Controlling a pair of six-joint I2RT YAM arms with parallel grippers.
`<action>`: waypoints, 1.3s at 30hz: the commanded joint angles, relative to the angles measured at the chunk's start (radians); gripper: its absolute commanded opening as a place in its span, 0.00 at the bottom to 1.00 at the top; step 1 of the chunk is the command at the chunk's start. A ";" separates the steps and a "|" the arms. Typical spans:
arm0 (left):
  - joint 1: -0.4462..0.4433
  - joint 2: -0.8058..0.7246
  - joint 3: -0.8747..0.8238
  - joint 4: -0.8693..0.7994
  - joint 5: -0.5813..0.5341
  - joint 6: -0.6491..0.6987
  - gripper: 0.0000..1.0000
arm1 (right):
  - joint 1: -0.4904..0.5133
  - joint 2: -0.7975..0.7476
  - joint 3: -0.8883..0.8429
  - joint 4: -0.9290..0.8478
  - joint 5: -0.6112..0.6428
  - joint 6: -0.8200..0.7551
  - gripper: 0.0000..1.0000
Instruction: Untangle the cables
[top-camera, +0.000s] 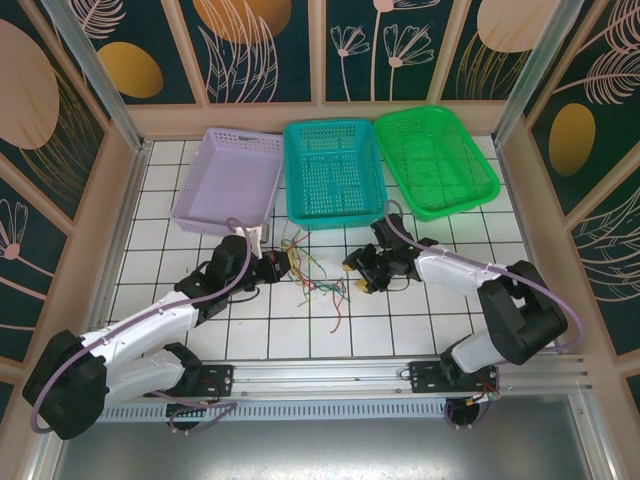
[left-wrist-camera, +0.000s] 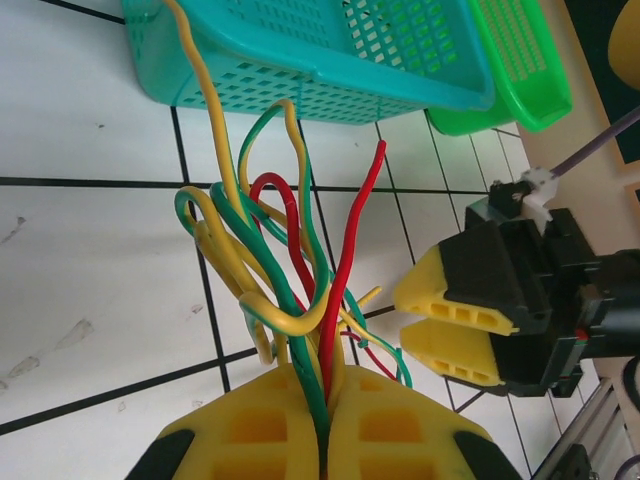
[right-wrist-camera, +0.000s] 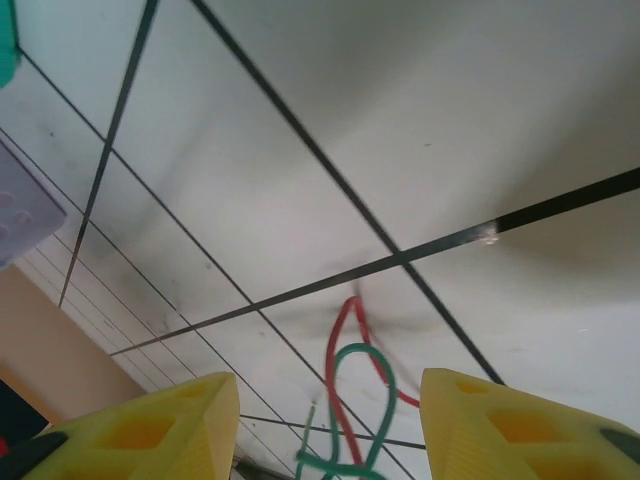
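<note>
Cables (left-wrist-camera: 285, 290) in green, yellow and red run as a bunch into the seam between our left fingers (left-wrist-camera: 370, 425), which are pressed together on them. In the left wrist view the strands fan up out of the closed yellow tips and loop over one another, one yellow strand crossing in front of the teal basket (left-wrist-camera: 330, 60) and a red one standing nearly straight. Just to the right of that bunch we see the right fingers (left-wrist-camera: 450, 295), parted by a narrow gap and pointed at the cables, with nothing between them; whether their tips touch any strand we cannot tell. From the right wrist, the right fingers (right-wrist-camera: 150, 430) stand apart at the bottom corners, and a red and a green loop of the cables (right-wrist-camera: 350, 400) show against the surface (right-wrist-camera: 400, 130) beyond the gap. From above, the left fingers (top-camera: 281, 263) and right fingers (top-camera: 355, 270) face each other across the tangle of cables (top-camera: 312, 280), which sits near the middle of the white tiled surface (top-camera: 420, 320), with loose ends trailing toward the near edge. Along the far side we see a purple basket (top-camera: 228, 180), the teal basket (top-camera: 333, 170) and a green basket (top-camera: 435, 160) side by side.
</note>
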 joint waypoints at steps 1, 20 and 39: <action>-0.006 -0.024 0.021 -0.005 -0.008 0.015 0.00 | 0.024 -0.039 0.059 -0.127 0.035 -0.051 0.51; -0.005 0.019 -0.006 -0.026 0.050 0.134 0.00 | 0.079 0.158 0.127 -0.112 -0.019 -0.326 0.57; -0.005 0.013 0.010 -0.038 -0.007 0.138 0.00 | 0.096 0.120 0.164 -0.291 0.276 -0.370 0.00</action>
